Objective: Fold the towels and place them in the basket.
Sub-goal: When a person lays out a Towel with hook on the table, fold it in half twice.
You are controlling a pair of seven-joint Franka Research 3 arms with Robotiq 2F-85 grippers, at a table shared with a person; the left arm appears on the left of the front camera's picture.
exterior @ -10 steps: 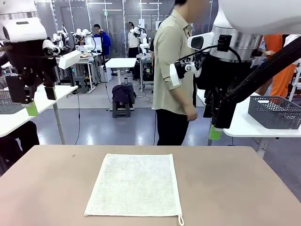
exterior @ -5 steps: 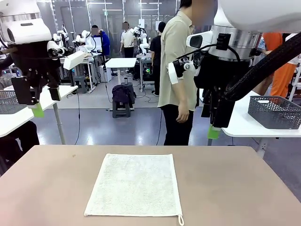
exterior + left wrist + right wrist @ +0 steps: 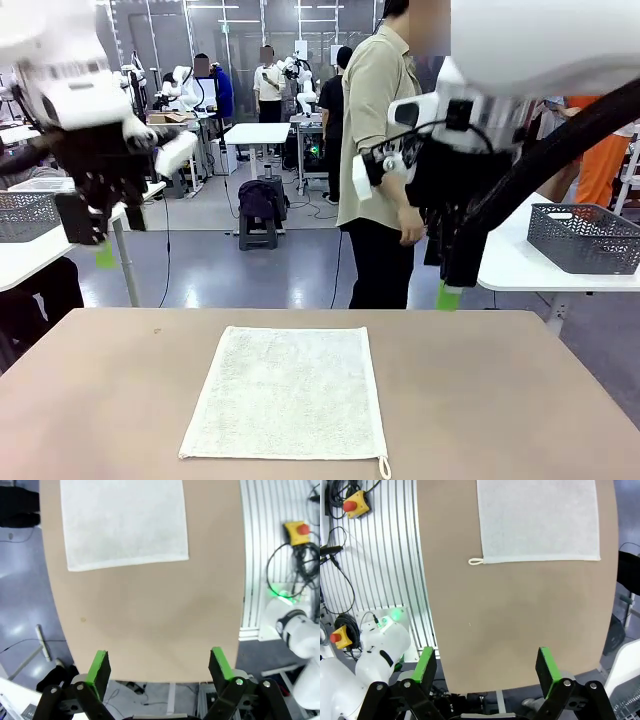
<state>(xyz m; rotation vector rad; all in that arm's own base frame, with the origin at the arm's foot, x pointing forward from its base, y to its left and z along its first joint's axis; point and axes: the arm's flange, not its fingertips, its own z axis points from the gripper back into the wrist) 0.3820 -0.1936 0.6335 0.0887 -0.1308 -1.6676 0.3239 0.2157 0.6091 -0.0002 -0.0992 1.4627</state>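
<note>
Pale towel [image 3: 287, 392] flat, unfolded, mid brown table [image 3: 500, 400]. Above it, left gripper [image 3: 159, 662] and right gripper [image 3: 485, 662], jaws spread wide, holding nothing. Grey mesh basket [image 3: 585, 238] on white side table [image 3: 520, 272], far right.

Left tool [image 3: 105, 238]: shifted inward toward the table's [image 3: 500, 400] middle and somewhat lower, wrist now tilted.
Right tool [image 3: 447, 288]: moved slightly left and lower.
Person [image 3: 380, 150] beyond the far edge: stepped slightly right.
</note>
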